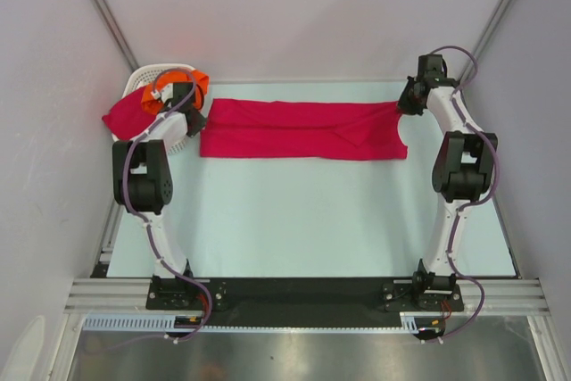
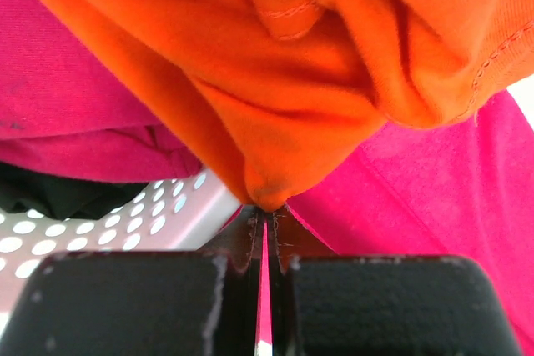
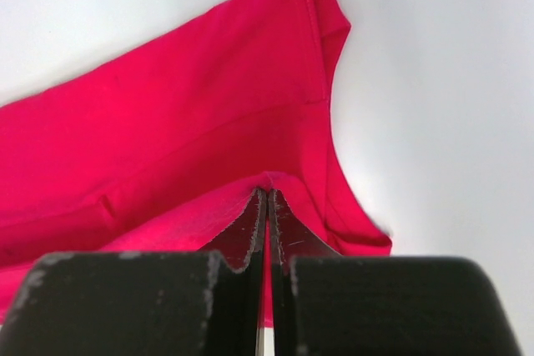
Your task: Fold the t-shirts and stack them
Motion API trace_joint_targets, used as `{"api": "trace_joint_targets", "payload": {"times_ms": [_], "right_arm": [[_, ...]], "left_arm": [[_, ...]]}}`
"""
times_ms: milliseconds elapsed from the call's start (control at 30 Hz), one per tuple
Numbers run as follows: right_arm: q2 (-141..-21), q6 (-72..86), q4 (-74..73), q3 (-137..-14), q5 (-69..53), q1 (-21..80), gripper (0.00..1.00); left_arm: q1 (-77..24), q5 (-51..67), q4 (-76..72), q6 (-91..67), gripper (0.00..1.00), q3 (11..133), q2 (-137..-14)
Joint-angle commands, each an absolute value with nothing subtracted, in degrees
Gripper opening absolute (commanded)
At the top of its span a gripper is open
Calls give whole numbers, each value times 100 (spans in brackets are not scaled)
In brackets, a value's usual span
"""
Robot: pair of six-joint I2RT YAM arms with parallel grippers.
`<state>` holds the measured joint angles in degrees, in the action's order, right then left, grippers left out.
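- Top view: a crimson shirt, folded into a band, lies across the far side of the table, with its long axis running left to right. The right gripper sits at its right end. The left gripper is over the basket, just beyond the band's left end, at the orange shirt.
- Left wrist: jaws closed to a slit, pinching a fold of orange cloth above the basket rim.
- Right wrist: jaws closed on the band's right end; the cloth runs away to the left.
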<state>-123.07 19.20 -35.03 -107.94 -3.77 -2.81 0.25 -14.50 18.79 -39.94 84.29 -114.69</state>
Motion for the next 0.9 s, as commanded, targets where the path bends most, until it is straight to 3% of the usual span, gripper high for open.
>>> {"api": "trace_joint_targets", "payload": {"times_ms": [0, 867], "right_arm": [[-12445, 1811, -3472, -11223, -352, -273, 0], [-13359, 1749, -3718, -12612, -422, -176, 0]], "left_arm": [[-123, -1705, 1811, -3814, 0, 8736, -11575], [-167, -1731, 1811, -3709, 0, 9035, -11848]]}}
